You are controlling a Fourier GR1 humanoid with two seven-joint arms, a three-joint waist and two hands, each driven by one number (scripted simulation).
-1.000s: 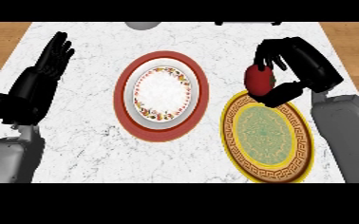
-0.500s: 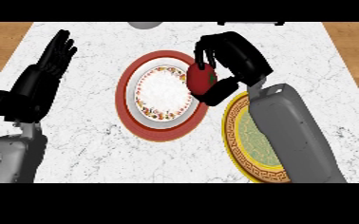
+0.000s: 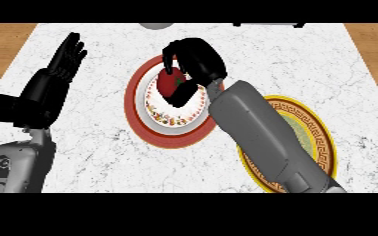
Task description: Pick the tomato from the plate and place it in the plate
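The white marbled counter [image 3: 103,145] fills nearly the whole frame, with strips of brown wood showing past its upper left and upper right corners. My right forearm [image 3: 258,135] is the biggest thing on top of it, a grey bar running from the lower right up toward the middle. It blocks the left part of the yellow plate [image 3: 321,140], which lies in the lower right with a dark key pattern round its rim and a greenish centre. It also hides the right edge of the red plate [image 3: 140,125]. That red plate sits in the middle of the frame, just beside the yellow one, and has a white centre ringed by a flowered band. My left hand [image 3: 63,67] rests at the upper left, well apart from both plates, fingers straight and pointing up with nothing in them. My right hand [image 3: 196,57] is over the upper part of the red plate, its fingers and thumb curled round the tomato [image 3: 168,82]. The tomato is above the white centre of that plate, and I cannot tell whether it touches the plate. A small grey round thing [image 3: 156,25] shows at the top edge, with a dark bar [image 3: 266,24] to its right.
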